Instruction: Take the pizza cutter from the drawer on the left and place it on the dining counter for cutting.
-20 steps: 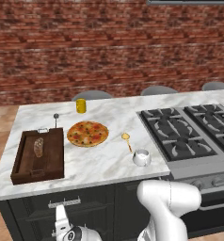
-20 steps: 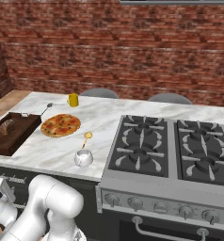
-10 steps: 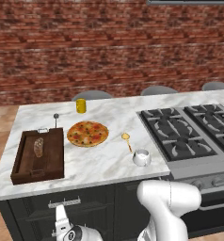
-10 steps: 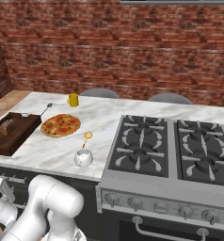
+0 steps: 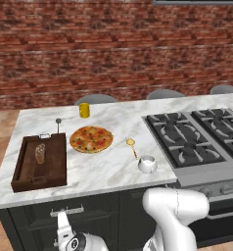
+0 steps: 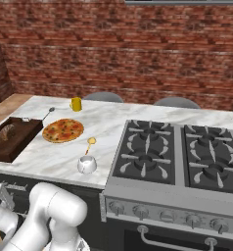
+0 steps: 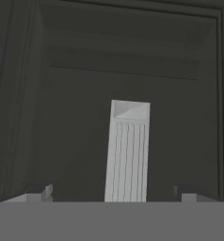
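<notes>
Charcoal drawer (image 5: 64,212) front sits closed under the dining counter (image 5: 108,166), so you can't see the pizza cutter — presumably inside. Your gripper (image 7: 111,193) is spread wide at the silver handle (image 7: 127,153); close off-centre and the fingertips (image 7: 38,192) may slip off.

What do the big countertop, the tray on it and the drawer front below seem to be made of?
The dining counter looks like polished white marble, going by its grey veins. The tray looks like dark brown wood with a matte finish. The drawer front looks like charcoal painted board, and its handle like brushed metal, though rendering leaves this open.
</notes>
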Robot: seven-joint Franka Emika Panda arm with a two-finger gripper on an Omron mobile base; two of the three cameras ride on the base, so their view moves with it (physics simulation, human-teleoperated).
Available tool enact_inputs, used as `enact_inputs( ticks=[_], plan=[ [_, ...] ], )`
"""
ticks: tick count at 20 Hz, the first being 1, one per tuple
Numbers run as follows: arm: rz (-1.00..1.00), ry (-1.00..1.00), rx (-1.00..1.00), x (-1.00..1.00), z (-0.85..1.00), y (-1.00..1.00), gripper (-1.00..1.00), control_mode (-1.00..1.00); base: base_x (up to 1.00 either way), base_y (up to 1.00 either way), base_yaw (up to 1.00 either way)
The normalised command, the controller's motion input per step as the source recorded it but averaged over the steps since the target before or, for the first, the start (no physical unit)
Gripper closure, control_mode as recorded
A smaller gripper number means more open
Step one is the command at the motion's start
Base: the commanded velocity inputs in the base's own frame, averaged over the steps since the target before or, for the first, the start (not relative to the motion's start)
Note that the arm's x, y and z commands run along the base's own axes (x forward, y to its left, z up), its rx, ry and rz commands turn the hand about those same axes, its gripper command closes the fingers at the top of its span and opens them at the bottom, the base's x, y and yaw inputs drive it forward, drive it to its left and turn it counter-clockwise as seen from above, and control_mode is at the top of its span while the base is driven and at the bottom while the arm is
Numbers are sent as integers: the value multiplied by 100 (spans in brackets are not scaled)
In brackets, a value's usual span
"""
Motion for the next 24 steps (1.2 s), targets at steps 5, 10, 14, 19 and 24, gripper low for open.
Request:
enact_inputs(
  ticks=[5,10,14,19,24],
  plan=[
    [2,0,0,14,5,0,-100,-100,0,0,0],
    [2,0,0,16,0,0,-100,-100,0,0,0],
    [1,0,0,16,0,0,-100,-100,0,0,0],
    [0,0,0,11,0,0,-100,-100,0,0,0],
    [0,0,0,2,0,0,-100,-100,0,0,0]
  ],
)
